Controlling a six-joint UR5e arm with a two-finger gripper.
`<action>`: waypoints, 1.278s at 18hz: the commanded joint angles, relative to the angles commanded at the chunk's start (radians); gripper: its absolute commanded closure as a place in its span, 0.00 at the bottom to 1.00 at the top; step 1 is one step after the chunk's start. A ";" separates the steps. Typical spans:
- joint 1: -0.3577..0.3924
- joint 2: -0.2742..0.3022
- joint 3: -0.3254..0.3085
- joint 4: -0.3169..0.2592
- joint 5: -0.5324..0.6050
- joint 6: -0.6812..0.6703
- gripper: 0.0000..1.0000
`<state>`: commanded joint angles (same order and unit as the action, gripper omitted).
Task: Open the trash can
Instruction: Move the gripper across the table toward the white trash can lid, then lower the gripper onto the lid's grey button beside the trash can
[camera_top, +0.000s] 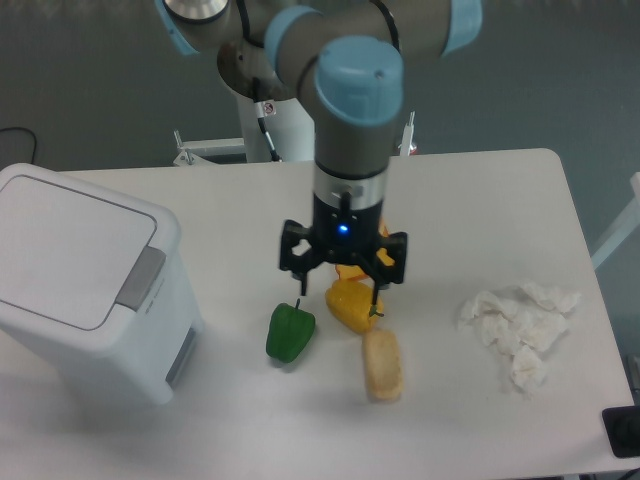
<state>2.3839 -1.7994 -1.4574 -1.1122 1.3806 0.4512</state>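
At the middle of the white table (480, 200) my arm (345, 120) hangs straight down with its gripper (341, 268) held above the food, the two black fingers spread wide apart and nothing between them; a small blue light glows on the wrist just above them. One finger (293, 262) points down near the stem of the green pepper (290, 333), while the other sits over the yellow pepper (352, 305), and from this angle I cannot tell whether either finger touches anything below. Behind the gripper I can only make out a sliver of orange, too covered to name. Just in front of the yellow pepper lies a pale oblong bread roll (382, 364), close beside it but I cannot say whether they touch. Well off to the side, near the table's far edge from the bin, is a crumpled heap of white paper towel (517, 322). The trash can (70, 290) stands at the opposite end of the table, well apart from the gripper, sitting upright though turned at a slight angle to the table edge. Its flat lid (60, 245) is down and closed, and the grey push-tab (141, 277) on the rim faces toward the peppers.
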 joint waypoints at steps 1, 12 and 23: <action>-0.020 -0.001 0.017 0.005 -0.005 -0.021 0.00; -0.089 0.002 0.040 0.048 -0.215 -0.140 0.00; -0.089 0.000 0.000 0.046 -0.235 -0.230 0.00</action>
<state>2.2948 -1.7994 -1.4573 -1.0661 1.1459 0.2209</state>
